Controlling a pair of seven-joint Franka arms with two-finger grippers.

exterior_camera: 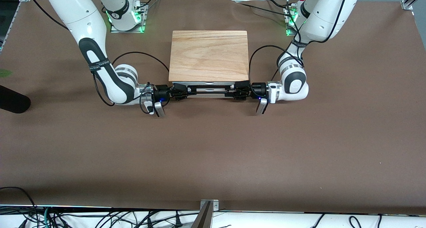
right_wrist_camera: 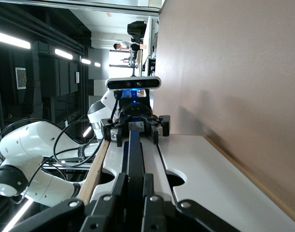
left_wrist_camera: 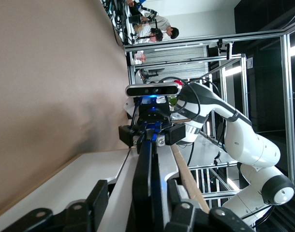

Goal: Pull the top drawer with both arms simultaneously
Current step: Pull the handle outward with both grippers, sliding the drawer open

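Now left gripper closing and right gripper clenched on handle (top drawer), under cabinet top.

Front view: high, across table, facing both arm bases. Wrist views: close, sighting along the handle from either end, each catching the other arm's gripper.
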